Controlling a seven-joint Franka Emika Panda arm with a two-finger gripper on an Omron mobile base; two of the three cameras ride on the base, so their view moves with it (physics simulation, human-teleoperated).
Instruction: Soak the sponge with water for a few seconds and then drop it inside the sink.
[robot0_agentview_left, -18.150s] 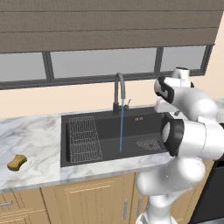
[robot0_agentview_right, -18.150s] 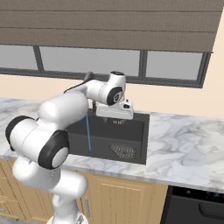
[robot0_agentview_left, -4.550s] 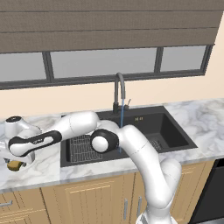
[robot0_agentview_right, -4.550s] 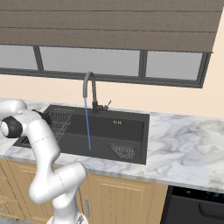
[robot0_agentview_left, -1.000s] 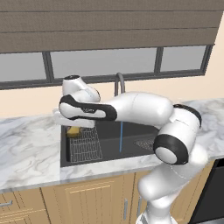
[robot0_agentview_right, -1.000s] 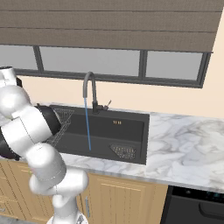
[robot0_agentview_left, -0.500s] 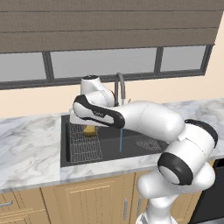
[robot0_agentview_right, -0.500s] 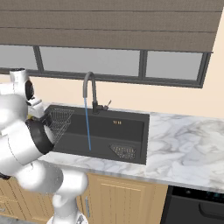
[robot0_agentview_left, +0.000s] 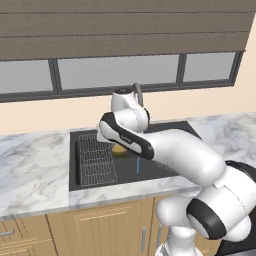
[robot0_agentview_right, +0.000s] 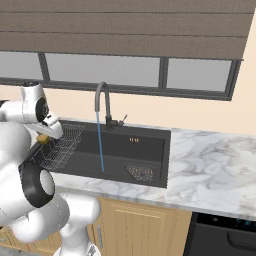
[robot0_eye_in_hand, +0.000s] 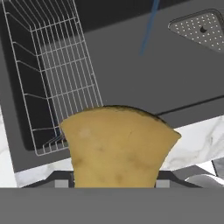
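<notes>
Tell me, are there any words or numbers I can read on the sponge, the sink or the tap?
None: no words, numbers or signs can be read anywhere.
The sponge is plain yellow.
The sink is plain black; two tiny orange marks on its back wall are too small to read.
The faucet has no label.

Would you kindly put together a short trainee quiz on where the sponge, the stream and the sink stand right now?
1. True or false: the sponge is lying on the counter.
2. Where does the wire rack sit in the sink? A) the left part in the left base view B) the right part C) outside it
3. Fill in: the water falls from the ____.

Key:
1. False; the gripper holds it in its jaws above the basin, near the rack, not yet in the stream.
2. A
3. faucet
</notes>
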